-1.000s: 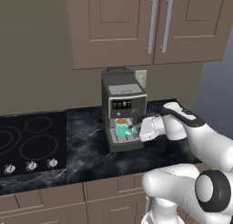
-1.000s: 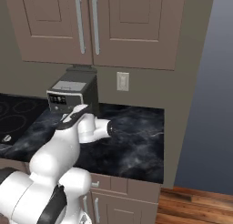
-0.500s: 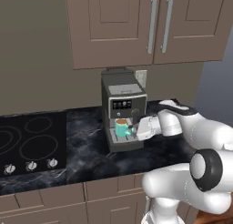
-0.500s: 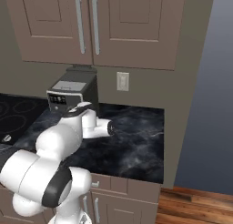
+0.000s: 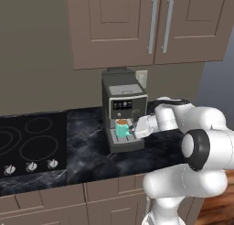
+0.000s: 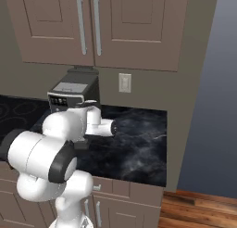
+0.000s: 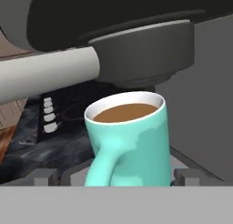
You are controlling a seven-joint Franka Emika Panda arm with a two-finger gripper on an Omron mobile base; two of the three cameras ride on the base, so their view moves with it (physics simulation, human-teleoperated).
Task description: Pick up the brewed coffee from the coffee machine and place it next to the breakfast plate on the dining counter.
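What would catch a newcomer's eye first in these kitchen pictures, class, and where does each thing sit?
The small teal-green mug of brown coffee stands on the drip tray of the boxy grey and black espresso machine, its handle turned toward the hand camera. The white arm's claw reaches it from the right. The machine sits on the black marble worktop, beside a built-in black cooktop, under brown cabinets.

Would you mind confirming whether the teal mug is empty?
No, the hand view shows brown coffee nearly up to the rim of the mug.
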